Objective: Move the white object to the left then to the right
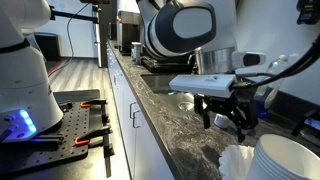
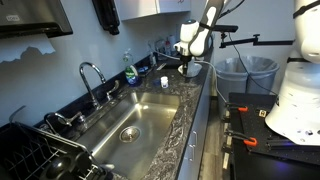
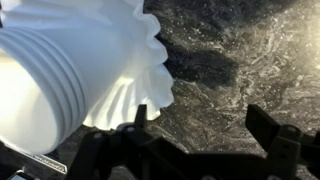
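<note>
The white object (image 3: 85,70) is a stack of white paper cups on wide ruffled filters, lying at the left of the wrist view on the dark speckled counter. In an exterior view it (image 1: 268,160) sits at the lower right, close to the camera. My gripper (image 1: 224,124) hangs just above the counter beside the pile, nearer the sink. In the wrist view the gripper (image 3: 200,125) is open with only bare counter between its fingers, and the left finger is close to the ruffled edge. The gripper also shows small in an exterior view (image 2: 188,68).
The dark stone counter (image 3: 240,60) runs along a wall. A steel sink (image 2: 135,125) with a faucet (image 2: 92,75) and a bottle of blue liquid (image 2: 130,72) lies farther along. A dish rack (image 2: 35,155), bins (image 2: 245,72) and my own base (image 1: 25,90) stand nearby.
</note>
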